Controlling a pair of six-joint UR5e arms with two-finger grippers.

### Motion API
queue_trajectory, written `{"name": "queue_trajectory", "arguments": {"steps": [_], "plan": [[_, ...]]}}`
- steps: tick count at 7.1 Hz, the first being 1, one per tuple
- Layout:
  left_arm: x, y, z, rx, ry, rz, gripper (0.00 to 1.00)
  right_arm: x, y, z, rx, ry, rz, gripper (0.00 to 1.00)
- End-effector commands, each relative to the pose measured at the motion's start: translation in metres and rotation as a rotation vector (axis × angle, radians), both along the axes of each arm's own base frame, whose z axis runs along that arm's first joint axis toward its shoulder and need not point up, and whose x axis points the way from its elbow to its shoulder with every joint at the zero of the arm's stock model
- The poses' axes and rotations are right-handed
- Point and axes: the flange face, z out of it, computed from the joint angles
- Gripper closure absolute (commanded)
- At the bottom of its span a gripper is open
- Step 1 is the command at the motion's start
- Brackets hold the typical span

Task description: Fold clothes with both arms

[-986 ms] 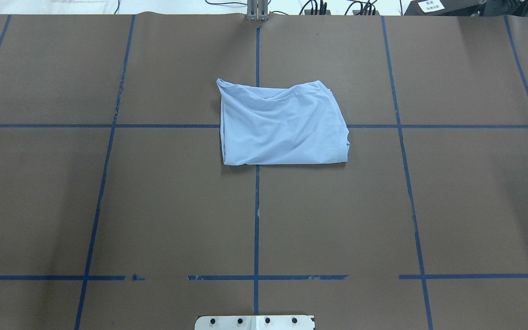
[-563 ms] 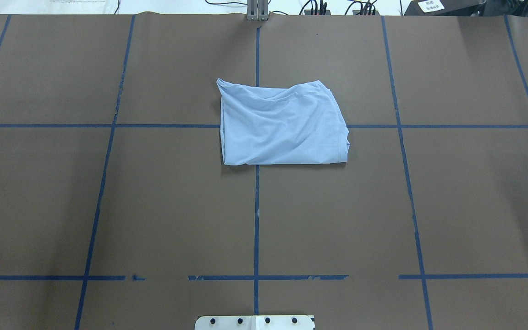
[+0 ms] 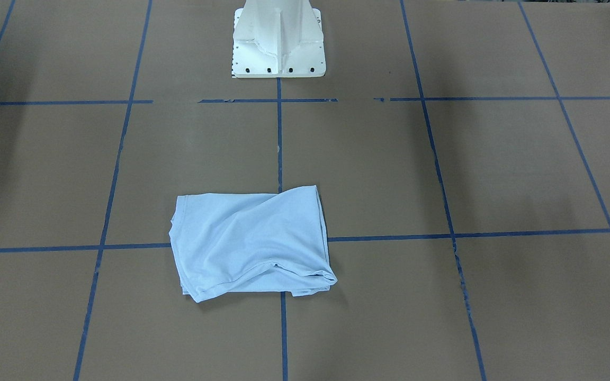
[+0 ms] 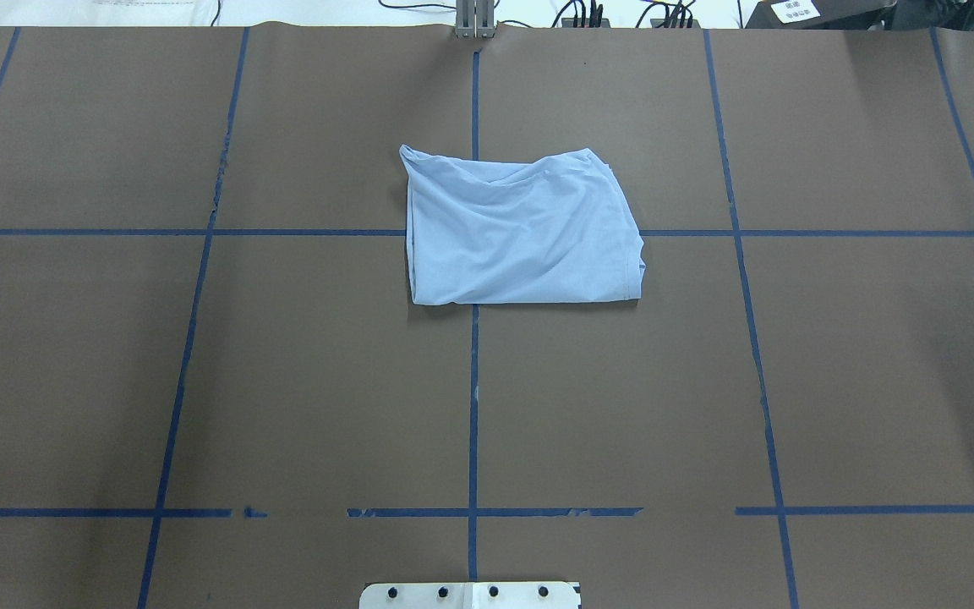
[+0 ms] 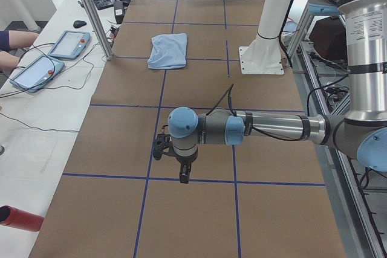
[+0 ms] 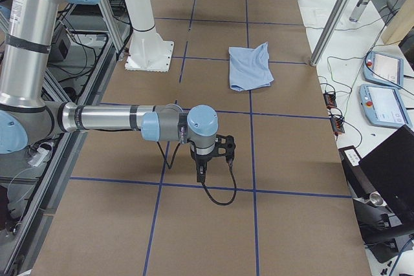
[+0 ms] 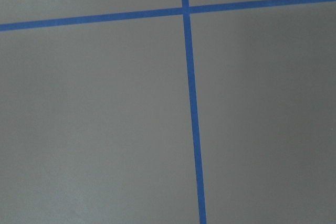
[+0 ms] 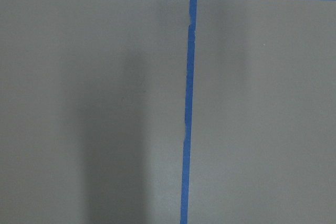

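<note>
The left gripper point(image 5: 184, 177) hung pointing down high above the brown sheet in the lower middle of the left side view, with nothing in it. Whether its fingers were parted could not be told from there. The same went for the right gripper point(image 6: 200, 174), empty and pointing down in the middle of the right side view. Each ended a level forearm, the left arm point(image 5: 272, 128) reaching in from the frame's right and the right arm point(image 6: 103, 117) from the frame's left. Both wrist cameras saw only bare sheet and crossing tape. The T-shirt point(image 4: 521, 230) lay folded into a rumpled rectangle just above the centre of the overhead view, over a tape crossing, exactly as in the two earlier overhead frames; nothing there had shifted. The table point(image 4: 199, 381) was covered in brown paper gridded with blue tape lines point(image 4: 473, 406). The white pedestal point(image 3: 278, 37) stood at top centre of the front view. On a white bench along the left side view's left edge lay two handheld screens point(image 5: 66, 44) and a red cylinder point(image 5: 20, 218).
</note>
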Motion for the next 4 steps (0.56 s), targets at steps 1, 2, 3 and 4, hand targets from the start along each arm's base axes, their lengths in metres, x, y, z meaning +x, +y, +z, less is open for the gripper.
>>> {"name": "queue_trajectory", "arguments": {"steps": [1,2,3,4], "plan": [[0.0001,-0.0013,-0.0029,0.016,0.006,-0.001,0.00,0.0000,-0.0004,-0.0020,0.005,-0.002,0.000,0.00],[0.0002,-0.0014,-0.0045,0.019,0.008,-0.001,0.00,-0.0004,-0.0004,-0.0019,0.005,-0.001,-0.002,0.00],[0.0009,-0.0015,-0.0045,0.020,0.008,0.002,0.00,-0.0006,-0.0004,-0.0021,0.005,-0.004,-0.002,0.00],[0.0009,-0.0016,-0.0053,0.022,0.008,0.002,0.00,-0.0009,-0.0004,-0.0024,0.004,-0.007,-0.002,0.00]]}}
